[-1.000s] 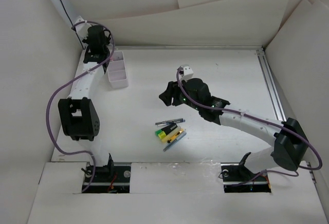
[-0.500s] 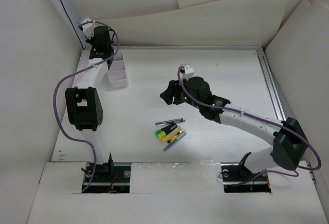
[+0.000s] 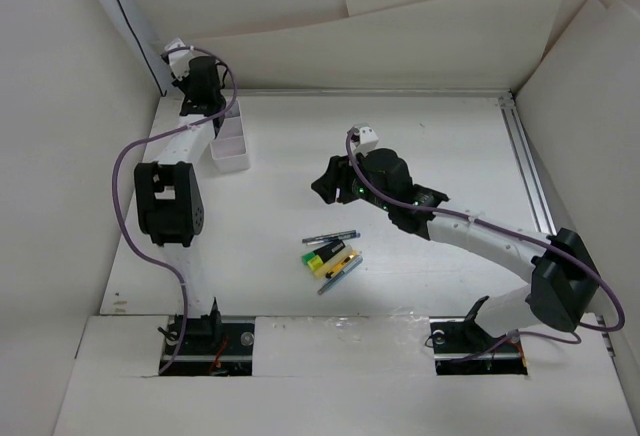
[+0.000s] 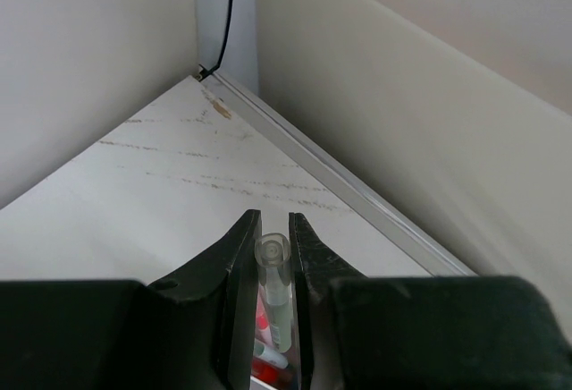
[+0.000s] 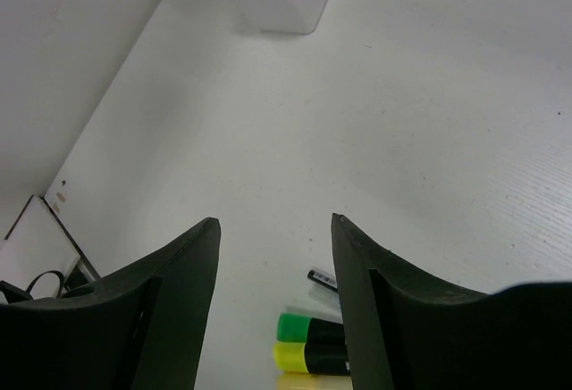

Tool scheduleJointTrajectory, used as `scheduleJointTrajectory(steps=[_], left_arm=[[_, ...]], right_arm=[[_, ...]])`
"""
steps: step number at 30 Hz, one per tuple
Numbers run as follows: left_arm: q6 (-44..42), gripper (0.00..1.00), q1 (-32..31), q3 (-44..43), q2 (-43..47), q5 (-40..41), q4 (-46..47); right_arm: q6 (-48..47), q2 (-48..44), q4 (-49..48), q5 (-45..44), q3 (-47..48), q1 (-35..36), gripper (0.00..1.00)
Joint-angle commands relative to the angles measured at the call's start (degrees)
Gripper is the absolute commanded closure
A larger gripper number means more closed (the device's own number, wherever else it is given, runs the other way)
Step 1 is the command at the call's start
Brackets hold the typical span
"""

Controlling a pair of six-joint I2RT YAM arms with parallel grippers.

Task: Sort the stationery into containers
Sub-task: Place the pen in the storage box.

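Left wrist view: left gripper (image 4: 272, 225) clamps a clear pen (image 4: 273, 284), likely light, stiff, slippery, best pinched mid-barrel; right gripper (image 5: 273, 225) gapes empty.

Box (image 3: 232, 159) back left, pens (image 3: 333, 254) heaped centre front, well apart

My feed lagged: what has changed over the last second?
The left arm swung its elbow away from its base, toward the far side; the left tool, shut on a clear-capped pen, stays by the box. The right tool, open, and the loose stationery have not moved.
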State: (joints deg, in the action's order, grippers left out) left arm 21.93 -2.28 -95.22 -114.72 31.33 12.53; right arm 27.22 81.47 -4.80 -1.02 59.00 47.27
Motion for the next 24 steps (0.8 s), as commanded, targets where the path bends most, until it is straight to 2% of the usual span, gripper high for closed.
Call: scheduleJointTrajectory(steps=[1, 12, 15, 17, 21, 24], left_arm=[[-2.06, 1.00, -0.44, -1.99, 0.19, 1.54, 4.16], [-2.77, 0.98, -2.11, -1.28, -1.48, 2.86, 5.22], [-2.77, 0.89, -2.11, -0.06, -0.95, 2.86, 5.22], [-2.77, 0.76, -2.11, 0.47, -0.34, 2.86, 5.22], [-2.77, 0.63, -2.11, 1.70, 1.68, 2.34, 5.22], [-2.77, 0.59, -2.11, 1.70, 2.83, 2.33, 4.52]], right_arm=[[-0.50, 0.27, -3.73, 1.10, -0.38, -0.33, 0.42], [-0.50, 0.27, -3.73, 1.10, -0.91, -0.33, 0.42], [-0.50, 0.27, -3.73, 1.10, -0.91, -0.33, 0.42], [-0.50, 0.27, -3.73, 1.10, -0.91, -0.33, 0.42], [-0.50, 0.27, -3.73, 1.10, -0.91, -0.33, 0.40], [-0.50, -0.26, -3.73, 1.10, -0.91, -0.33, 0.39]])
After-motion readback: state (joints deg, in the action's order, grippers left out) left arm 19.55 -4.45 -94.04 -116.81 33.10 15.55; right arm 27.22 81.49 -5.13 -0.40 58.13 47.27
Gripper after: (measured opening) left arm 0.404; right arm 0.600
